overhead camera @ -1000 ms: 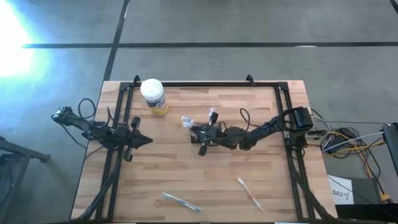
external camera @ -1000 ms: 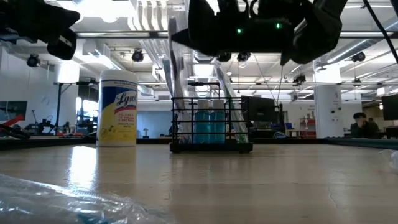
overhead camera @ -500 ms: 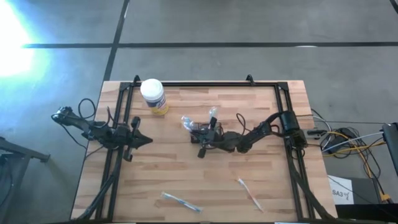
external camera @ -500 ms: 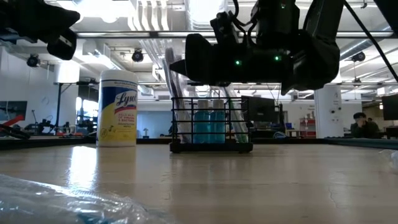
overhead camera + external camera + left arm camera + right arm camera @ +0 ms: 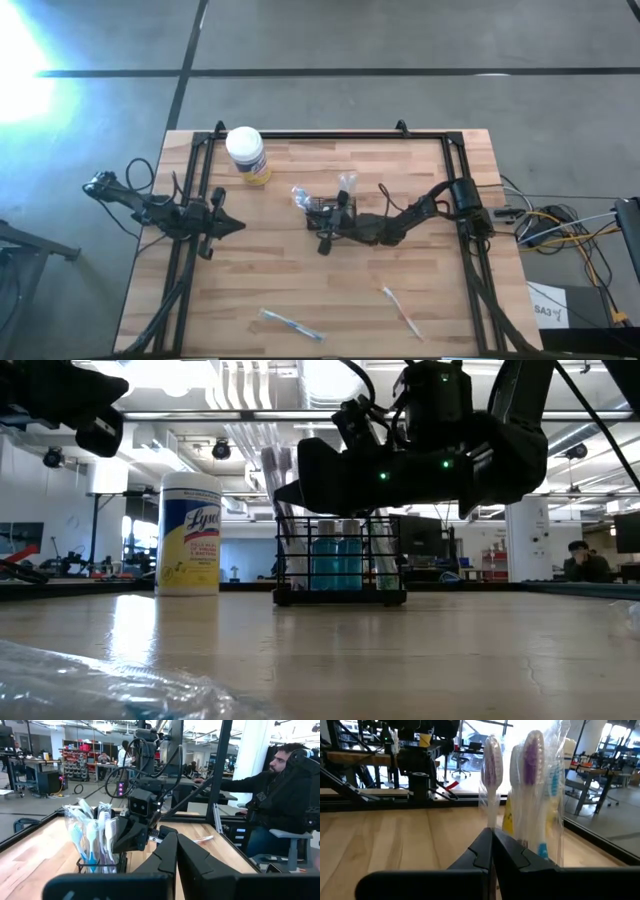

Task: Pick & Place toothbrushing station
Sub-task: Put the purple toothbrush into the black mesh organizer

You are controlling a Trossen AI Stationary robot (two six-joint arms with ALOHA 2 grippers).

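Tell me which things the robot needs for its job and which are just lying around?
For the job:
- black toothbrush holder with wrapped toothbrushes in it
- two loose toothbrushes near the table's front edge
- right gripper, jaws shut, beside the holder

Just lying around:
- yellow jar with a white lid
- left gripper, waiting at the left side

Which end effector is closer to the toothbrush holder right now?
Right. The right end effector, shut, sits right at the toothbrush holder, beside its wrapped brushes. The left end effector, shut, waits well off near the table's left edge.
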